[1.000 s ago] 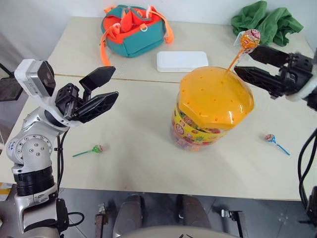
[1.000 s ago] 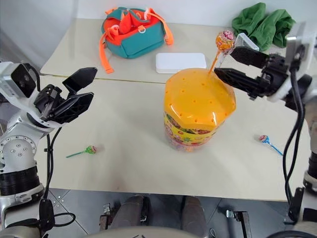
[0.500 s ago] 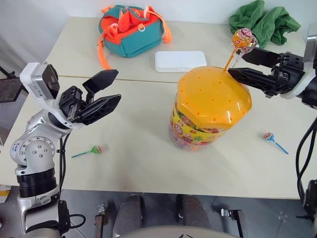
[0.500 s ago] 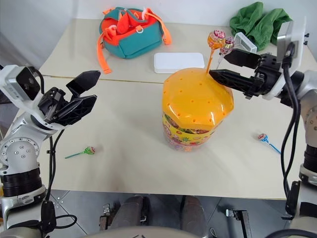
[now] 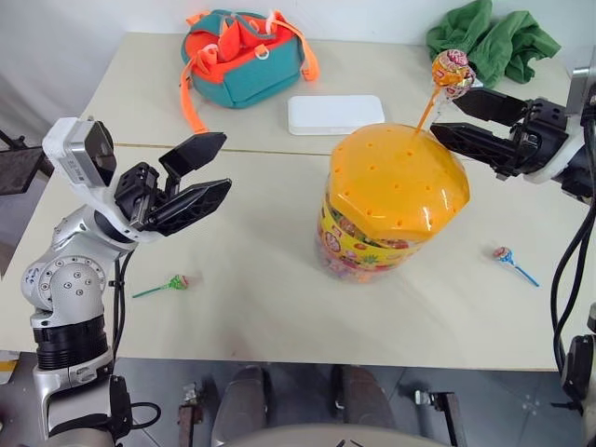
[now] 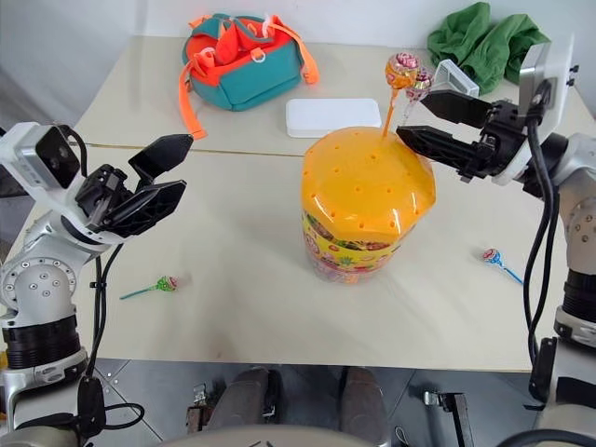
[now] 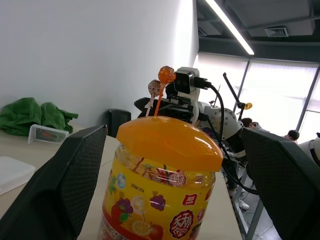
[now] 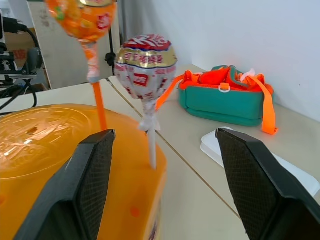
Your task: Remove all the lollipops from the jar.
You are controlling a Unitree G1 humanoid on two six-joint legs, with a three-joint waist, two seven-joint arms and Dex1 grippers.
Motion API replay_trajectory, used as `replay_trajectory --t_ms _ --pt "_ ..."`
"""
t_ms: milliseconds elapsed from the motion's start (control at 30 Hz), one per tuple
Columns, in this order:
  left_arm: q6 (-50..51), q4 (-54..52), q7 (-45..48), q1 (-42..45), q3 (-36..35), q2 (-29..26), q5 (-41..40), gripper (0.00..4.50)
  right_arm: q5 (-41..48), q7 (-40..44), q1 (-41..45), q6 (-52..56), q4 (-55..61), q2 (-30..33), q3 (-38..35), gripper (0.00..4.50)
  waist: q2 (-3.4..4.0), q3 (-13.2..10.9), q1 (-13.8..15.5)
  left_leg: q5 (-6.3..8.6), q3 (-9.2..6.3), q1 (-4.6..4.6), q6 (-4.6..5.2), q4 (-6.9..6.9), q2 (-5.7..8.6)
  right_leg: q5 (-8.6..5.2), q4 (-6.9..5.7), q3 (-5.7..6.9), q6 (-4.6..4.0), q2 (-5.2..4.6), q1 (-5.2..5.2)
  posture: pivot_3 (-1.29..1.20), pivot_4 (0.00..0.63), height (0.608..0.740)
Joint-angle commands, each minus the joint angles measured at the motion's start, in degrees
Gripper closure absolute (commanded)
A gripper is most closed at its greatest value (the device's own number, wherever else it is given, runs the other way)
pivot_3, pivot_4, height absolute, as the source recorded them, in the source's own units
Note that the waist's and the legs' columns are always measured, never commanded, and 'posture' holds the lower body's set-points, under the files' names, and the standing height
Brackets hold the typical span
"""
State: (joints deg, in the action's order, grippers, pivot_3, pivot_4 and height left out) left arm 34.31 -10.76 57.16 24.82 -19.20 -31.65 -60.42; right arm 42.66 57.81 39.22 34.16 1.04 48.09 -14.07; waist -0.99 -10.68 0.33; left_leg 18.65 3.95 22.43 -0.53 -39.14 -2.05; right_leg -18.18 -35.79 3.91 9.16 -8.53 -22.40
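Left gripper [image 7: 172, 192] fingers spread wide, framing the jar [image 7: 162, 192]. Orange domed lid [image 7: 167, 142] on top; yellow fruit-print label below. Two lollipops [image 7: 162, 82] stand up from the lid's far edge, one on an orange stick. Right gripper [image 7: 167, 106] just behind them. Green cloth [image 7: 32, 116] further back on the table

A pale beige table [image 5: 261, 307] stands against a plain white wall [image 7: 90, 60], with a seam running across its top and a grey floor [image 5: 158, 400] below its near edge. Farther into the room, large bright windows [image 7: 280, 95] line the far side. A long strip light [image 7: 227, 25] runs along a dark ceiling.
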Motion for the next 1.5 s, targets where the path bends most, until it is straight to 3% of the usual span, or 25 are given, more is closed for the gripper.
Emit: replay_trajectory --t_ms 33,233,300,533,667,800,900,1000,1200,1333,1500 --pt "-0.9 -2.3 0.0 0.9 -0.5 0.1 -1.0 0.00 -0.2 0.0 1.5 -0.9 0.1 -0.8 -0.5 2.03 0.00 0.0 -0.2 0.00 0.00 0.00 0.00 0.00 0.00 0.00 0.00 0.00 0.00 0.00 0.00 0.00 0.150 0.740" --pt "-1.0 -2.2 0.0 1.1 -0.7 0.3 -1.2 0.00 0.2 0.7 1.9 -0.7 0.3 -1.9 -0.9 4.02 0.00 0.0 -0.3 0.00 0.00 0.01 0.00 0.01 0.00 0.00 0.00 0.00 0.00 0.00 -0.01 0.00 0.150 0.740" --pt "-1.0 -1.7 0.0 1.4 -0.8 0.6 -1.5 0.00 0.9 0.5 2.1 -0.8 0.1 -2.6 -1.7 4.44 0.00 0.0 -0.3 0.00 -0.01 0.01 0.00 0.01 0.00 0.00 0.00 0.00 0.00 0.00 0.00 0.00 0.150 0.740" --pt "-0.7 0.2 -0.8 3.6 -1.2 2.8 -3.2 0.00 6.0 -0.9 1.9 -0.4 -2.6 -3.5 -9.2 4.44 0.00 0.0 -0.3 0.00 -0.01 0.01 0.00 0.02 0.01 0.00 0.01 0.00 0.00 -0.01 0.00 0.00 0.150 0.740" --pt "-3.0 0.2 2.8 4.0 1.5 1.1 1.6 0.00 5.5 -2.2 -0.4 1.8 -4.2 1.5 -13.7 4.44 -0.01 0.0 -0.1 0.00 -0.02 0.04 0.00 0.02 0.02 0.00 0.02 0.01 0.01 -0.01 -0.01 0.00 0.150 0.740" --pt "-7.2 0.4 10.7 2.9 6.5 -3.7 9.8 0.00 -3.3 1.8 -11.3 3.3 -7.6 14.6 -13.3 4.44 0.00 0.0 0.5 0.01 0.00 0.05 0.02 0.10 0.04 0.00 0.12 0.01 0.01 0.00 -0.01 0.00 0.150 0.740" --pt "-9.4 0.6 16.0 1.8 10.0 -5.9 13.1 0.00 -12.2 3.4 -25.2 1.3 -8.6 21.9 -12.0 4.44 -0.01 0.0 1.0 0.02 0.10 0.04 0.04 0.19 0.04 0.00 0.24 0.02 0.01 0.00 -0.01 0.00 0.150 0.740" --pt "-9.8 0.8 17.6 1.6 11.2 -5.7 13.5 0.00 -19.0 4.3 -34.5 -5.4 -11.0 23.3 -11.3 4.44 0.00 0.0 1.0 0.02 0.23 0.02 0.04 0.10 0.03 0.00 0.28 0.00 0.01 -0.01 0.00 0.00 0.150 0.740" --pt "-10.0 0.6 18.3 1.7 12.5 -5.0 14.0 0.00 -22.6 4.5 -40.6 -9.7 -13.1 19.5 -9.8 4.44 0.03 0.0 0.1 0.00 0.44 -0.13 0.05 0.03 -0.03 0.00 0.18 -0.18 0.00 -0.02 0.00 0.00 0.150 0.740" --pt "-9.9 0.6 17.9 2.2 12.2 -4.9 13.7 0.00 -22.7 4.5 -41.1 -13.1 -14.0 17.4 -10.9 3.16 0.04 0.0 0.2 0.01 0.42 -0.10 0.05 0.08 -0.05 0.00 0.19 -0.14 0.01 -0.02 -0.02 0.00 0.150 0.740" --pt "-8.3 0.8 14.7 2.4 9.5 -3.8 10.8 0.00 -13.6 9.5 -37.7 -13.4 -9.1 14.5 -17.2 1.51 0.04 0.0 0.1 0.01 0.42 -0.10 0.05 0.05 -0.05 0.00 0.19 -0.14 0.01 -0.01 -0.01 0.00 0.150 0.740"
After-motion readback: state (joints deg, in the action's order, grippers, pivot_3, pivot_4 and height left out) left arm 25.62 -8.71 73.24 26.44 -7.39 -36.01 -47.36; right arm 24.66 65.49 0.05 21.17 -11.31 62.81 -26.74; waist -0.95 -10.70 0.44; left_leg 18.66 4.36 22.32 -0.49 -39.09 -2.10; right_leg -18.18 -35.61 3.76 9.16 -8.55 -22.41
